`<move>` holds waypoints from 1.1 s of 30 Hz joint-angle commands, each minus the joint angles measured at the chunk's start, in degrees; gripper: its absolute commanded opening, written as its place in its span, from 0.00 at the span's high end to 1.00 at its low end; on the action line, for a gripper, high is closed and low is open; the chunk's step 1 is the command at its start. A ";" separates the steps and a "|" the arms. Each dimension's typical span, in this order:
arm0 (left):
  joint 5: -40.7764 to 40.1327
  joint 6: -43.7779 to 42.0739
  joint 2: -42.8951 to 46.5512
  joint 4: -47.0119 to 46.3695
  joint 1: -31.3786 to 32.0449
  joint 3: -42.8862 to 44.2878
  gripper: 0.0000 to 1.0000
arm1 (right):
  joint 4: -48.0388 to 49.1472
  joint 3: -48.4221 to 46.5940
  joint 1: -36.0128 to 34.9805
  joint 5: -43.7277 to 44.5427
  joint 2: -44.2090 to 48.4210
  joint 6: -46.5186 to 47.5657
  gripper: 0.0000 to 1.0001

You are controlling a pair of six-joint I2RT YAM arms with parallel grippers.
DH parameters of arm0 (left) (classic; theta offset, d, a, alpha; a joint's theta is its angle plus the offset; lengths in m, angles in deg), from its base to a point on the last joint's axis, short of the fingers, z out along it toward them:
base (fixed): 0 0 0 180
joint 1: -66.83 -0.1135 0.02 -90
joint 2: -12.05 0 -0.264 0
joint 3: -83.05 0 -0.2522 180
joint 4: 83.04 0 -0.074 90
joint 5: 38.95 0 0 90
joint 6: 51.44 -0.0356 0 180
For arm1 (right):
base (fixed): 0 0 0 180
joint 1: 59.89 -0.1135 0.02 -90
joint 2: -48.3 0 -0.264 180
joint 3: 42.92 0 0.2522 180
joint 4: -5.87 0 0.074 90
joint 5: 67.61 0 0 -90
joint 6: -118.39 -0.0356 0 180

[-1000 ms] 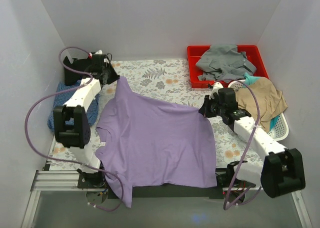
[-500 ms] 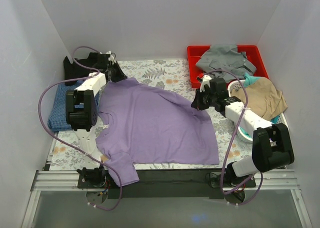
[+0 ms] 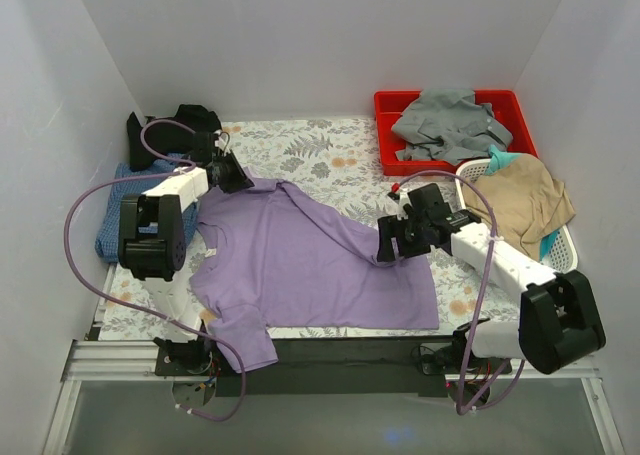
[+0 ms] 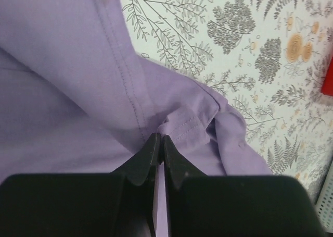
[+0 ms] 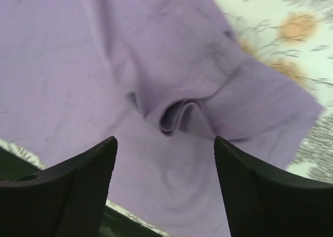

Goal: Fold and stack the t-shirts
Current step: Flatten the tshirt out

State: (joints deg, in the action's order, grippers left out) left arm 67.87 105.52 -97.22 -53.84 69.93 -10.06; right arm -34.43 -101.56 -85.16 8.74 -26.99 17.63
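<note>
The lilac t-shirt (image 3: 310, 265) lies spread across the table's middle, one sleeve hanging over the near edge. My left gripper (image 3: 232, 178) is at its far left corner, shut on a bunched hem (image 4: 182, 123) of the cloth. In the left wrist view the gripper (image 4: 160, 138) pinches the lilac fabric between its tips. My right gripper (image 3: 392, 243) hangs open over the shirt's right edge. In the right wrist view this gripper (image 5: 165, 140) holds nothing, and a small raised fold (image 5: 182, 114) lies below it. The blue checked t-shirt (image 3: 115, 215) and the black t-shirt (image 3: 190, 120) lie at the left.
A red bin (image 3: 390, 105) holding grey clothing (image 3: 445, 125) stands at the back right. A white basket (image 3: 565, 255) with tan cloth (image 3: 525, 195) sits in front of it. The floral table cover (image 3: 330, 155) shows beyond the shirt.
My right gripper has opened and let go of the lilac shirt. The shirt, held up a second ago, has been swung away from the near edge and laid flat on the table.
</note>
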 commanded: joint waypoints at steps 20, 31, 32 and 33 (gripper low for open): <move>1.20 -0.42 6.18 -0.41 -0.37 -2.72 1.00 | 11.07 -8.29 2.87 6.97 -13.13 -0.31 0.41; 0.94 -0.95 5.74 -0.24 -0.46 -2.81 1.00 | 11.52 -8.03 3.30 4.59 -14.54 0.13 0.96; 0.67 -0.95 5.65 -0.15 -0.46 -2.81 1.00 | 11.60 -8.03 3.39 5.21 -14.28 -0.04 0.99; 0.06 -1.04 5.74 -0.06 -0.46 -2.64 1.00 | 11.69 -8.11 3.39 5.47 -13.58 0.04 0.99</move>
State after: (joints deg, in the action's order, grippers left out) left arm 68.24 105.44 -92.74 -54.28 69.93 -12.56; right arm -24.31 -107.90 -82.06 14.51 -41.44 17.26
